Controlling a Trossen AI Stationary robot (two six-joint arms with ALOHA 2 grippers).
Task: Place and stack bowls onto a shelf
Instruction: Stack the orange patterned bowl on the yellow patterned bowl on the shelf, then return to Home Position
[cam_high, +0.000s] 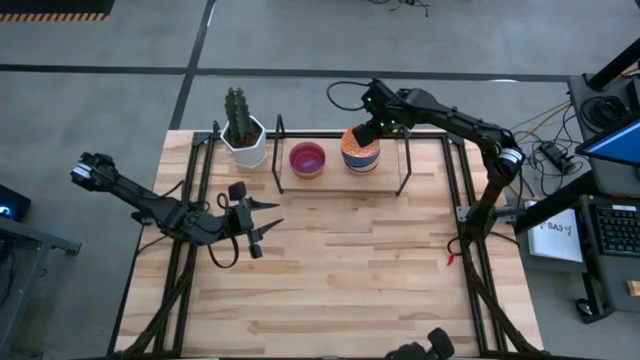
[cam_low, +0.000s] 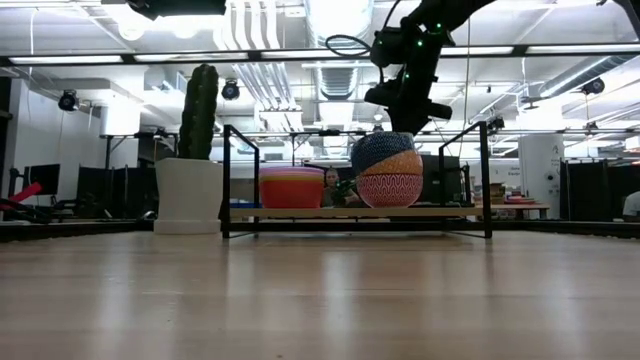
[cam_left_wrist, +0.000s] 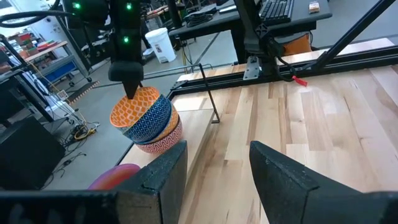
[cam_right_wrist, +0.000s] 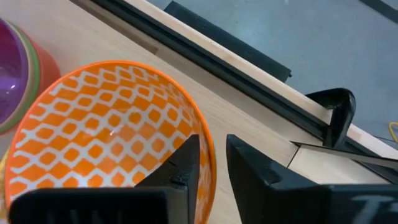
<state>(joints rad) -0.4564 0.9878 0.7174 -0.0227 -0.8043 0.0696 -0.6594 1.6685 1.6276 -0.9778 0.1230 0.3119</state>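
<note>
On the shelf (cam_high: 405, 160), toward the table's right, a tilted stack of patterned bowls (cam_low: 390, 175) rests on the wood board (cam_low: 330, 212). Its top bowl (cam_right_wrist: 106, 137) is orange-and-white inside. A stack of plain bowls (cam_high: 308, 158) with a purple one on top sits on the board to the left of it. My right gripper (cam_right_wrist: 212, 155) reaches down from the far side. It is open, with one finger inside the top bowl and one outside its rim. My left gripper (cam_high: 272, 215) is open and hovers over the table's left middle, holding nothing. My right gripper straddles the top bowl's far rim (cam_right_wrist: 208, 140), coming slanting down from the far side. A strip of board shows between the rim and the outer finger (cam_right_wrist: 249, 168). The inner finger (cam_right_wrist: 183, 165) stands close against the bowl's inside wall. Whether it touches, I cannot tell.
A white pot with a cactus (cam_high: 243, 140) stands just left of the shelf at the far edge. Black frame rails (cam_high: 455, 200) run along the table's left and right sides. Bare wood (cam_high: 340, 280) stretches from the shelf to the near edge.
</note>
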